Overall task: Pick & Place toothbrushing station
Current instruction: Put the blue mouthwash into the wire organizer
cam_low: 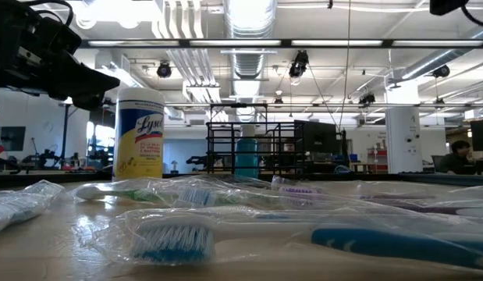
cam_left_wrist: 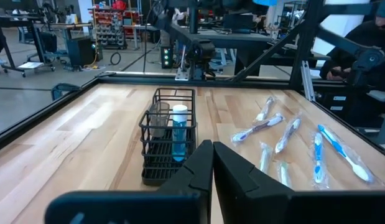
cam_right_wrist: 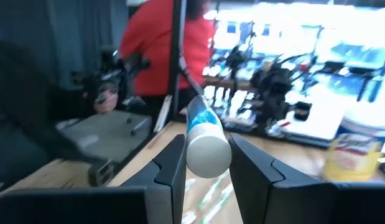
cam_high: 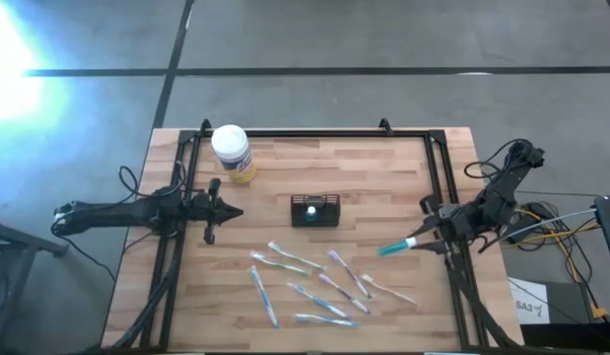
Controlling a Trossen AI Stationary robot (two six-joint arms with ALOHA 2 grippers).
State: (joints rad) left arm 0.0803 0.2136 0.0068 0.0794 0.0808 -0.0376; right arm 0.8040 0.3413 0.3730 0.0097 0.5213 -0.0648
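The toothbrushing station (cam_high: 315,210), a small black wire holder, stands on the wooden table's middle with a blue-and-white tube (cam_left_wrist: 179,127) upright inside it. My left gripper (cam_high: 233,210) hovers shut to the holder's left, pointing level at it (cam_left_wrist: 167,140). My right gripper (cam_high: 421,240) is over the table's right side, shut on a teal-and-white tube (cam_high: 394,248). Several wrapped toothbrushes (cam_high: 314,281) lie flat on the near half of the table. My right gripper pinches the tube's white end (cam_right_wrist: 208,154) between its two fingers (cam_right_wrist: 172,168). The fingers come level from the table's right side, and the tube lies along them. Its teal body (cam_high: 388,249) juts out past the fingertips toward the table's left, clear of the table.
A yellow wipes jar with a white lid (cam_high: 233,153) stands at the far left of the table. A black frame rail (cam_high: 314,132) runs around the table's edges. A person in red (cam_right_wrist: 161,50) shows beyond the table.
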